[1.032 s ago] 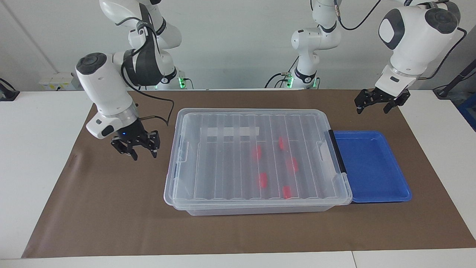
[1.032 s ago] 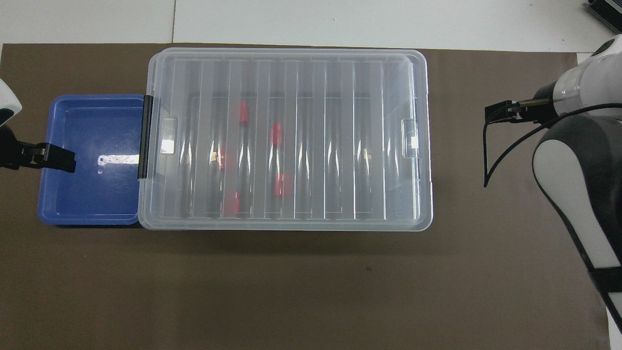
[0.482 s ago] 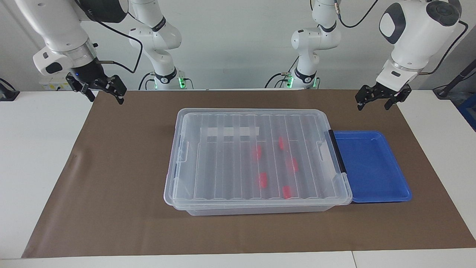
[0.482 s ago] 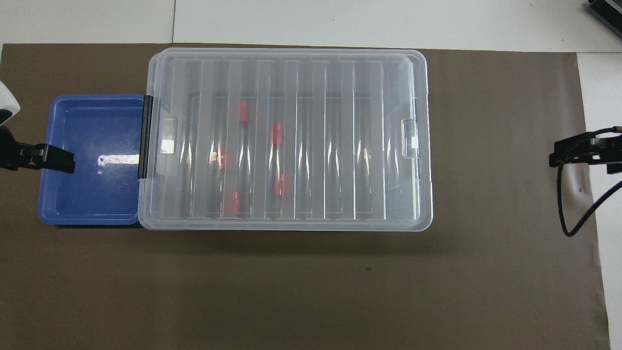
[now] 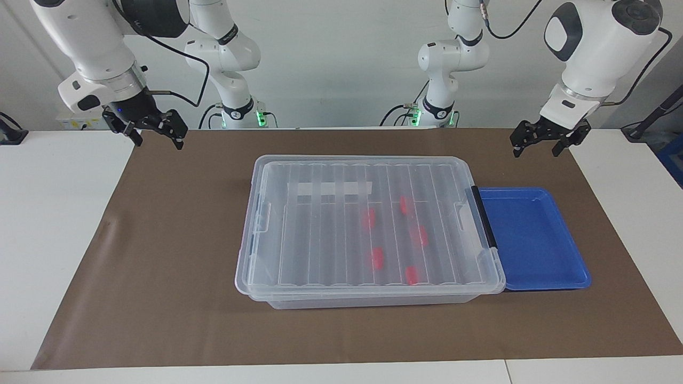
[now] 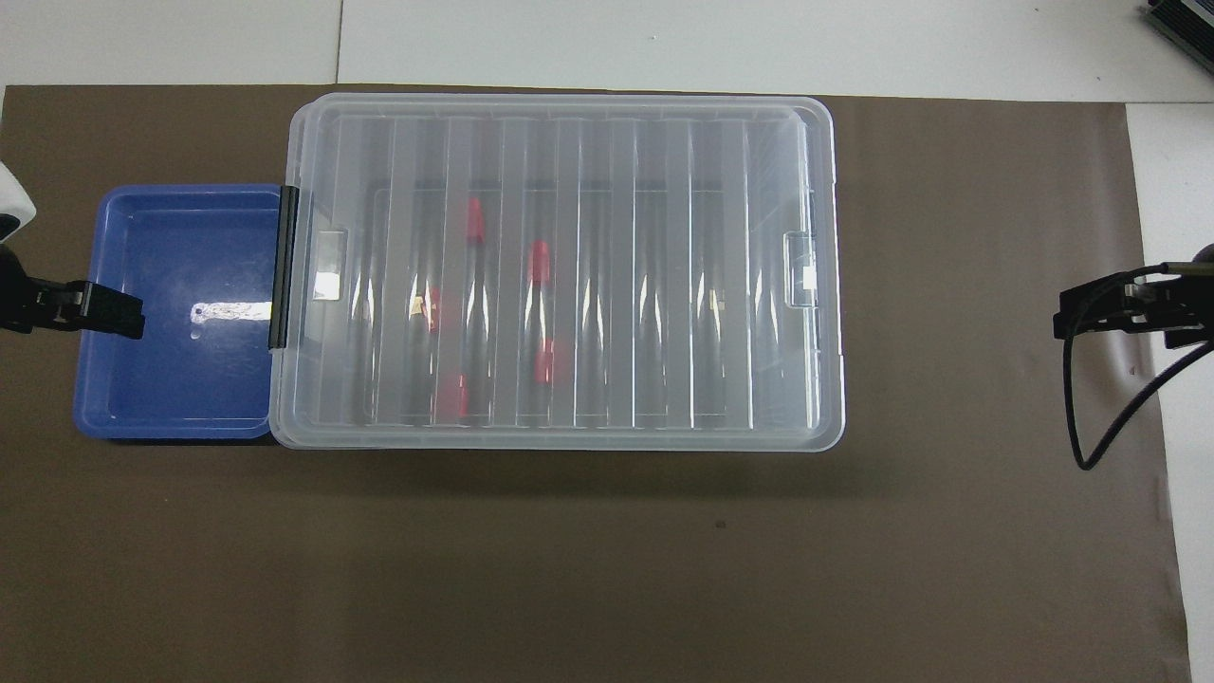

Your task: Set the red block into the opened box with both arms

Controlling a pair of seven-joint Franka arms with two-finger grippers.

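In the facing view the box [image 5: 368, 229] lies mid-mat with its ribbed clear lid [image 5: 368, 213] on, black handle [image 5: 483, 217] at the left arm's end. Five red blocks [image 5: 378, 258] show blurred through the lid, all inside the box, toward the handle end. The blue tray [image 5: 533, 240] touches that end of the box. The left gripper [image 5: 540, 143] hangs over the tray's outer rim, jaws spread and holding nothing. The right gripper [image 5: 156, 133] hangs by the mat's side edge nearest the right arm's base, jaws likewise spread and empty. Both arms wait. This view alone shows the arm bodies, the green base lights and the white wall.

In the overhead view only the left gripper's tip [image 6: 100, 310] shows, over the tray's outer rim [image 6: 90, 379], and the right gripper's tip [image 6: 1105, 308] near the mat's edge. The box's end clips show plainly. The brown mat [image 6: 607, 560] covers a white table [image 6: 759, 43].
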